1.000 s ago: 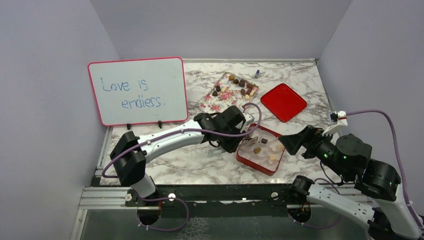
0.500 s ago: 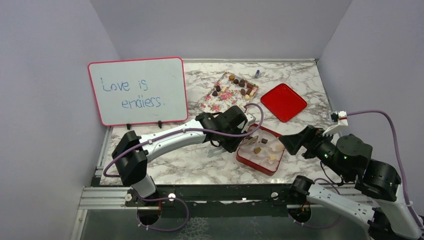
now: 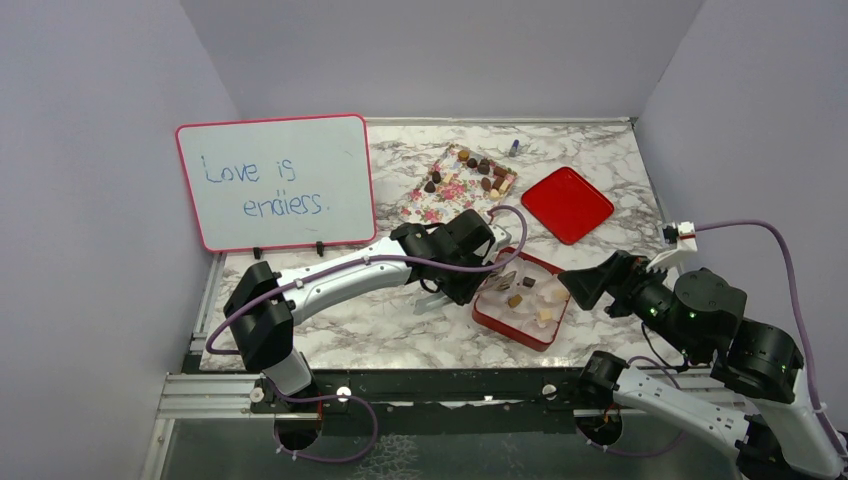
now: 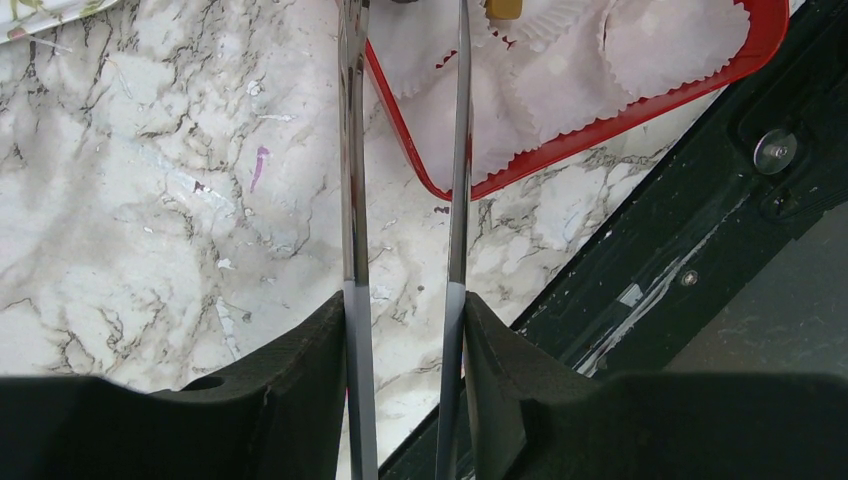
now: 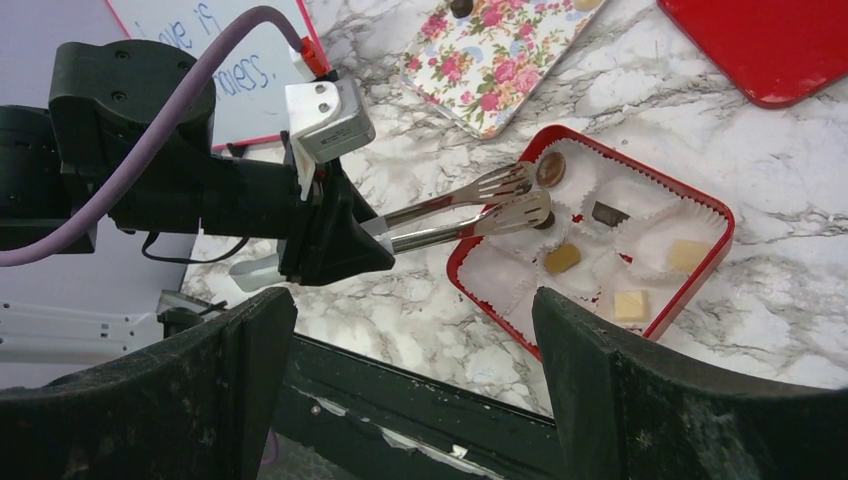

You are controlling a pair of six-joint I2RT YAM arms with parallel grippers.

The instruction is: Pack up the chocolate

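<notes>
My left gripper (image 4: 405,300) is shut on a pair of metal tongs (image 5: 470,205). Their tips stand slightly apart over the far-left corner of the red box (image 3: 500,322), which is lined with white paper cups. A round brown chocolate (image 5: 549,168) lies in a cup right at the upper tip. More chocolate sits in the box: a dark piece (image 5: 607,212), a light brown one (image 5: 562,258) and cream ones (image 5: 629,304). Several more candies (image 3: 487,168) lie on the floral tray (image 3: 435,200) farther back. My right gripper (image 3: 585,285) hovers open and empty by the box's right side.
A red lid (image 3: 567,203) lies right of the floral tray. A whiteboard (image 3: 275,182) with handwriting stands at the left. A small blue-capped object (image 3: 514,147) sits near the back wall. The table's black front rail (image 5: 420,390) runs just below the box.
The tongs' arms have spread a little in my left gripper. Both arms stay where they were.
</notes>
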